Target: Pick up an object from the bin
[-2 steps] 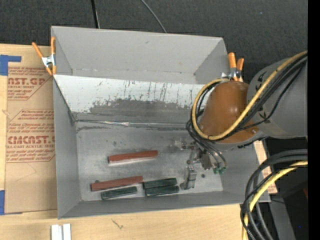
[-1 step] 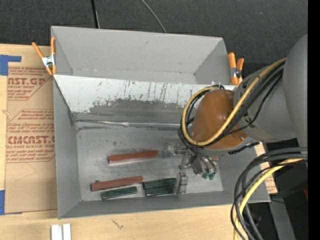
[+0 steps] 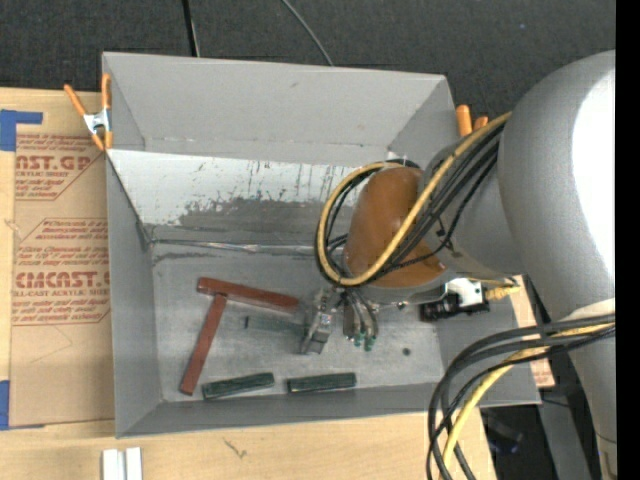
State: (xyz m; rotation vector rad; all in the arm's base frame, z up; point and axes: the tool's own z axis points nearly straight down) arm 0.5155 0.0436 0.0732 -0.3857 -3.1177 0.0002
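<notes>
- Two dark green bars are lying end to end along the lower edge of the bin (image 3: 250, 183) floor: the left bar (image 3: 238, 385) and the right bar (image 3: 321, 381). The right bar is sitting just below the gripper.
- The gripper (image 3: 339, 334) is hanging low at lower centre-right. Its jaws are standing apart over bare floor, gripping nothing.
- Just to its left, a reddish-brown stick (image 3: 247, 293) is ending near it. A second brown stick (image 3: 203, 346) is slanting toward the lower left.
- By my judgement this is the approach step. The next move is calling for centring over one piece, descending, then closing.
</notes>
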